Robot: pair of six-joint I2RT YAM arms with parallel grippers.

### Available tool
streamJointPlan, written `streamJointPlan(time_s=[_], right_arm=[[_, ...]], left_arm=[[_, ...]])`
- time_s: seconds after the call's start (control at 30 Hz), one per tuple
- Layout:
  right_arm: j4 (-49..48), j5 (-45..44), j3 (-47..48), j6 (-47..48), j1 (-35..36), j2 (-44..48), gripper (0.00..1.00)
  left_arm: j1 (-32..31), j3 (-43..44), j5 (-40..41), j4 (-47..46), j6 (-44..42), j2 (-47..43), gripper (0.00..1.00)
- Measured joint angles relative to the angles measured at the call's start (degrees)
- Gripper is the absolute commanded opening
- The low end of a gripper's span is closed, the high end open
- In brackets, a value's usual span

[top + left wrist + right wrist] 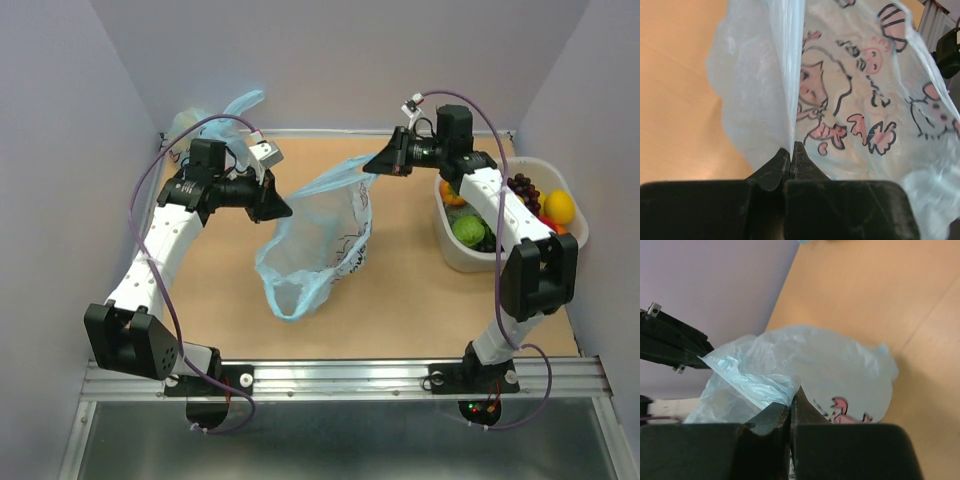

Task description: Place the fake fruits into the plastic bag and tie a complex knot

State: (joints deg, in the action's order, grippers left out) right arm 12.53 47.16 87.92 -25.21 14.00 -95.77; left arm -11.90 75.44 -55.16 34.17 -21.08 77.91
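Surroundings: tan tabletop [400,300] is lying between pale lilac walls [350,60].
Plastic bag [320,240]: is hanging stretched between both claws over the middle of the tabletop, with its cartoon-printed panel showing on the right side. Whether its lower end is touching the surface cannot be told.
Left claw [790,156]: is clenching on a fold of the bag's blue film, fingertips meeting.
Right claw [791,402]: is gripping a bunched blue edge of the same bag, jaws pressed together.
Fake fruits [468,230]: are sitting in a translucent tub [470,263] at the right edge, well apart from the bag. Green, yellow, orange and dark grapes are showing.
Smaller bag [240,103]: is resting in the far-left corner.
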Motion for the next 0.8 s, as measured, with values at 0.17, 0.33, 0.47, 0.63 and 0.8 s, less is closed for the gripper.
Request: streamJointPlan(time_s=[0.17, 0.33, 0.47, 0.63, 0.8], right_arm=[[2.89, 7.98, -0.79, -10.69, -3.06, -4.9, 0.05], [0.63, 9.7, -0.22, -13.64, -3.1, -4.68, 0.81], [0.24, 9.99, 0.59, -11.72, -4.09, -4.52, 1.0], [2.69, 8.09, 0.79, -5.7, -5.09, -1.68, 1.0], [9.66, 1.81, 4.0, 1.97, -7.98, 3.91, 1.0]], left_arm=[[-0.07, 1.42, -0.28, -0.15, -0.96, -0.02, 0.0], [0.76, 1.42, -0.2, -0.2, 6.93, -0.02, 0.0], [1.51, 1.42, 2.6, -1.64, 16.26, 0.2, 0.0], [1.53, 1.31, 6.03, -4.7, 25.99, 0.68, 0.0], [1.53, -0.02, 9.92, -8.63, 34.16, 0.0, 0.0]])
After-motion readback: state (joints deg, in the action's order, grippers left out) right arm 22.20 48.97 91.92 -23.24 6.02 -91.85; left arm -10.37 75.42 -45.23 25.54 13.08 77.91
